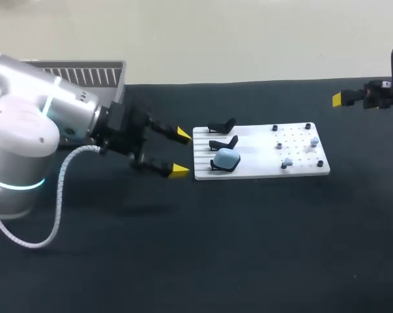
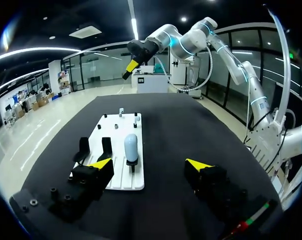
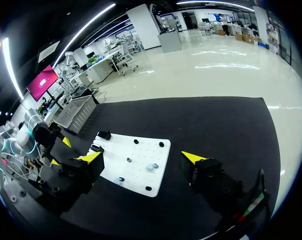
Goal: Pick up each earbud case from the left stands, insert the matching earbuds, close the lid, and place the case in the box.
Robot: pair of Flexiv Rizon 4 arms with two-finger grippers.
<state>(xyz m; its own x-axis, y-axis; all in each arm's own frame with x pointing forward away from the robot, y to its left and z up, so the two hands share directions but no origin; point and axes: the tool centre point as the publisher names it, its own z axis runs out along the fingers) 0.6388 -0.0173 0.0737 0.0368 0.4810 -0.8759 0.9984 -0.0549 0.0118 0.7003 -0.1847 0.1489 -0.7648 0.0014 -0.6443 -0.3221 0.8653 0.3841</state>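
A pale blue earbud case (image 1: 226,158) sits closed on the nearest of three black stands at the left end of a white board (image 1: 261,169). The other two stands (image 1: 223,134) are empty. Small pale blue earbuds (image 1: 314,140) rest on pegs at the board's right end. My left gripper (image 1: 178,152) stands open just left of the board, level with the case and apart from it. In the left wrist view the case (image 2: 131,147) lies ahead of the open gripper (image 2: 149,164). My right gripper (image 3: 141,157) hangs open, high above the board (image 3: 140,150), off its far right corner.
A grey slatted box (image 1: 85,73) stands at the table's back left, behind my left arm; the right wrist view shows the box (image 3: 75,112) beyond the board. Dark table surface surrounds the board on all sides.
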